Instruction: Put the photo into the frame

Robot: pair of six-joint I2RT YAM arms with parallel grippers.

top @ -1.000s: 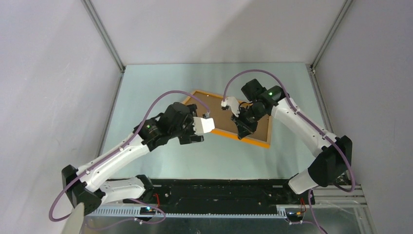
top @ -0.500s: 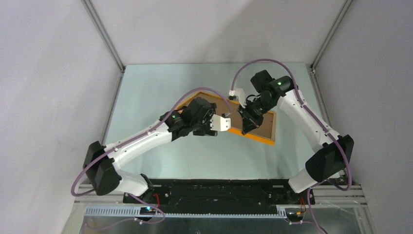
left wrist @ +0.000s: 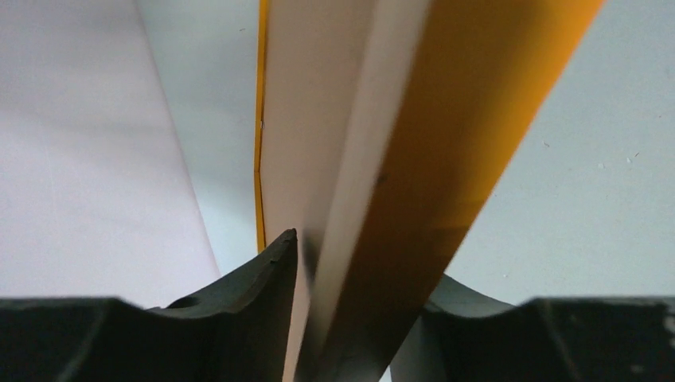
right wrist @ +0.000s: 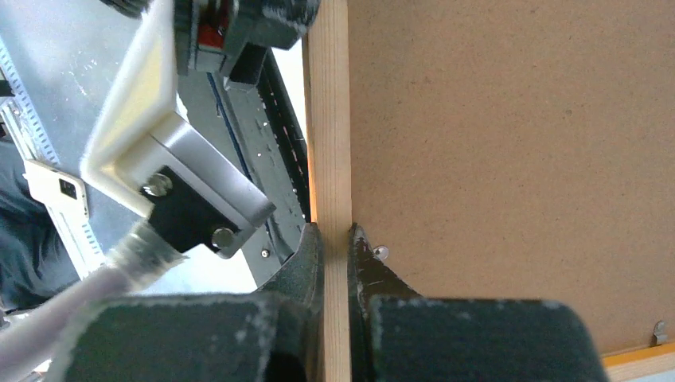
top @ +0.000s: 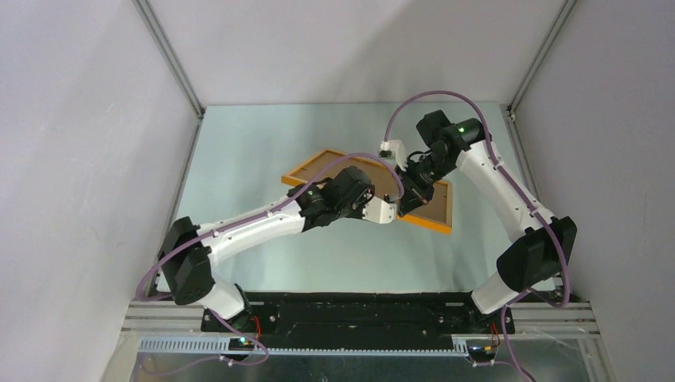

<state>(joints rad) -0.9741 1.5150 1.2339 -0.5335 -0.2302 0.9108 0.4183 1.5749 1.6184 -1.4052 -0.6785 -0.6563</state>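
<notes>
Left arm [top: 247, 231] reaches low from the near-left corner toward the middle of the counter [top: 239, 143]. Left tool [left wrist: 366, 267] straddles the near edge of the frame [left wrist: 454, 143], with one finger [left wrist: 267, 274] on the pale face side and the other behind the orange rail. It's not clamping the rail, only sitting around it.

Frame is mid-counter, back side up, skewed to the counter edges. Brown backing board [right wrist: 517, 143] is seated inside the rails. Near side looks raised off the counter; can't tell for the far-left corner. Small metal tab [right wrist: 380, 252] on the board, just beside the rail.

Right tool [right wrist: 334, 235] is pinched tight on the wooden rail, one finger on the outer side and one on the board side. It sits just right of the left tool. Right arm [top: 497, 187] arches in from the near-right corner.
</notes>
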